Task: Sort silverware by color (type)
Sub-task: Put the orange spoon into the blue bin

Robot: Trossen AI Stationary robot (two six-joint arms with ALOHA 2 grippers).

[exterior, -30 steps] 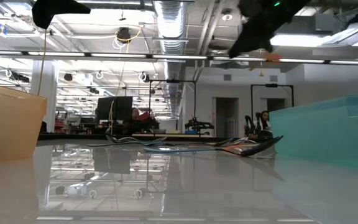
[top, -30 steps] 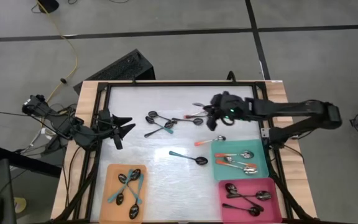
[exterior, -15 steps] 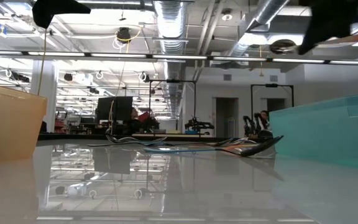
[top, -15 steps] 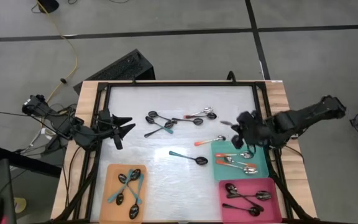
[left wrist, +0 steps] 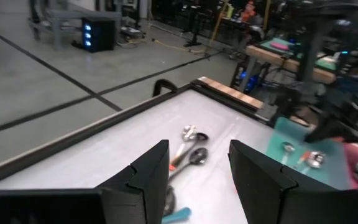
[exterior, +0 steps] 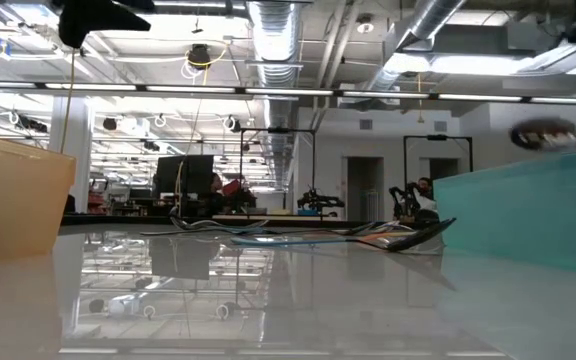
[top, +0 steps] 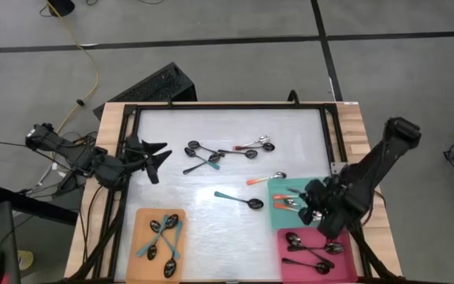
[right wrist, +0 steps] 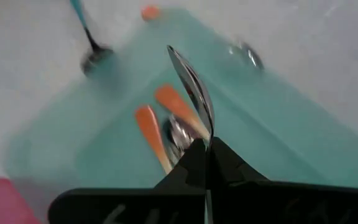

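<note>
My right gripper (top: 307,213) hangs over the teal tray (top: 276,219), close to the pink tray (top: 284,237), and is shut on an orange-handled metal spoon (right wrist: 191,78). Several orange-handled spoons (right wrist: 151,134) lie in the teal tray below it. Dark metal spoons (top: 314,248) lie in the pink tray, and teal-handled spoons (top: 164,237) in the orange tray (top: 142,221). Loose spoons (top: 203,154) lie flat on the white table top, among them a teal-handled one (top: 239,199) and an orange-handled one (top: 265,179). My left gripper (top: 162,155) waits open at the table's left edge. My right gripper pinches the metal spoon between its two shut fingers (right wrist: 229,168). The fingers slant downward, and the spoon lies along them. Its shiny free end (right wrist: 194,93) sticks out ahead of the fingertips. It hangs clear above the teal tray (right wrist: 291,137).
A black frame (top: 227,106) runs round the table top. The three trays line the near edge, the teal one behind the pink at the right. In the left wrist view two metal spoons (left wrist: 191,146) lie ahead of the open fingers. The table's middle near strip is bare.
My right gripper has swung from the far middle of the table toward the near right, sinking and rolling its wrist. It stays shut on the metal spoon, which has travelled with it from above the loose spoons to above the teal tray.
</note>
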